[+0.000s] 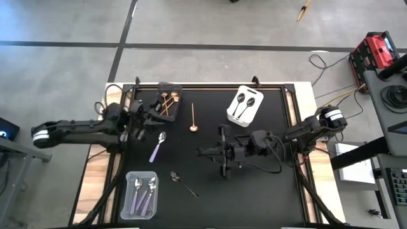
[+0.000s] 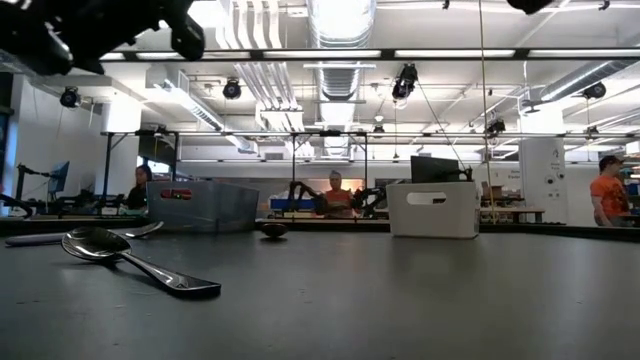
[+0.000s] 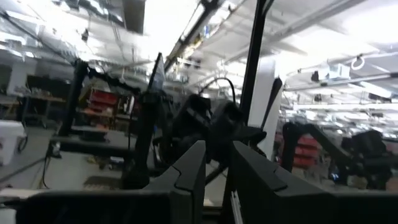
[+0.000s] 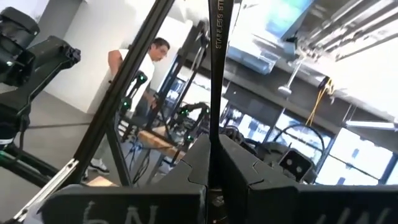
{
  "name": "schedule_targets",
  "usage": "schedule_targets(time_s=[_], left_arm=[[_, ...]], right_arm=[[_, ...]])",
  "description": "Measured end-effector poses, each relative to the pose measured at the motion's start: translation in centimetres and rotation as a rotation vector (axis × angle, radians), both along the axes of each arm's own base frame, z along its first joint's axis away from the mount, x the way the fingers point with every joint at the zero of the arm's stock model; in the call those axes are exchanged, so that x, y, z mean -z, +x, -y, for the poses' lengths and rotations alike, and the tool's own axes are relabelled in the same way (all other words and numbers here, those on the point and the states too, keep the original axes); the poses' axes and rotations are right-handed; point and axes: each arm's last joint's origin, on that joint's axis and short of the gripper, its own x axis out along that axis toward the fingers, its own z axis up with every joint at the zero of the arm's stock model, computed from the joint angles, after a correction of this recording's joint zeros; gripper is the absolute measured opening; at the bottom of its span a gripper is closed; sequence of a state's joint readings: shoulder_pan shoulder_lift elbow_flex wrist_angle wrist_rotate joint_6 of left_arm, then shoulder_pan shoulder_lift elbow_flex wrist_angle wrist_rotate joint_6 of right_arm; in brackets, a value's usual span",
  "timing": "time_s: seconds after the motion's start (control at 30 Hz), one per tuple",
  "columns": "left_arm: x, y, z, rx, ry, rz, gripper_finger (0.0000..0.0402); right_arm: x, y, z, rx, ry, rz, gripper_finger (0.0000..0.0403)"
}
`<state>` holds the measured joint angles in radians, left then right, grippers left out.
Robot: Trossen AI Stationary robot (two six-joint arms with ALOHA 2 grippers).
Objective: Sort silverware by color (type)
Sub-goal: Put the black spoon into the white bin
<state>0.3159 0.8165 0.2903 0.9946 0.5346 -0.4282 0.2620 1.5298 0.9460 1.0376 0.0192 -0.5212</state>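
My right gripper (image 1: pixel 205 151) hovers over the middle of the black table, shut on a dark spoon (image 4: pixel 216 68). My left gripper (image 1: pixel 151 113) is at the far left, beside the dark bin (image 1: pixel 177 95) that holds gold spoons (image 1: pixel 166 100). Three spoons lie loose on the table: a gold one (image 1: pixel 193 119), a lilac-handled one (image 1: pixel 158 146) and a dark one (image 1: pixel 181 181). The white bin (image 1: pixel 236 114) holds two dark spoons (image 1: pixel 245 104). The clear bin (image 1: pixel 127 197) holds lilac-handled spoons (image 1: pixel 143 194). My right gripper pinches the dark spoon's slim handle (image 4: pixel 215 127) between its two fingers (image 4: pixel 242 168). The handle runs on past the fingertips in line with them, slanting upward, stamped side in view. Its far end leaves the picture, so the bowl does not show.
The mat's edges and the table frame (image 1: pixel 296 127) bound the work area. The white bin (image 2: pixel 432 208) and the dark bin (image 2: pixel 200 205) stand at the far side. Bare mat (image 1: pixel 254 191) lies at the near right. People (image 2: pixel 608 190) stand in the room beyond.
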Motion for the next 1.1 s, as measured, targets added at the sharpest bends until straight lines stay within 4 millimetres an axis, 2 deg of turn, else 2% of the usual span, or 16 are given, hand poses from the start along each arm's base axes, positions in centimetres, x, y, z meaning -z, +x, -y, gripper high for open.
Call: schedule_targets(time_s=[0.27, 0.43, 0.6, 0.73, 0.97, 1.1], left_arm=[[0.2, 4.8, 0.3, 0.057, 0.033, -0.099, 0.0061], [0.5, 7.9, 1.2, 0.114, 0.063, -0.135, 0.0061], [0.4, 10.0, 2.1, 0.178, 0.094, -0.136, 0.0070], [0.5, 11.2, 2.3, 0.249, 0.076, -0.152, 0.0096], [1.2, 12.8, 2.2, 0.272, 0.027, -0.182, 0.0168], [1.6, 13.7, 2.6, 0.294, 0.027, -0.179, 0.0196]], right_arm=[[0.2, -1.1, 0.2, 0.012, -0.035, 0.039, 0.0011], [-0.1, -1.3, 0.3, 0.024, -0.063, 0.049, 0.0011], [-0.3, -1.5, 0.3, 0.031, -0.089, 0.033, 0.0011], [-0.5, -1.7, 0.4, 0.026, -0.096, 0.014, 0.0011], [-0.8, -2.1, 0.4, 0.014, -0.131, -0.006, 0.0011], [-0.7, -2.0, 0.4, 0.017, -0.146, -0.026, 0.0011]])
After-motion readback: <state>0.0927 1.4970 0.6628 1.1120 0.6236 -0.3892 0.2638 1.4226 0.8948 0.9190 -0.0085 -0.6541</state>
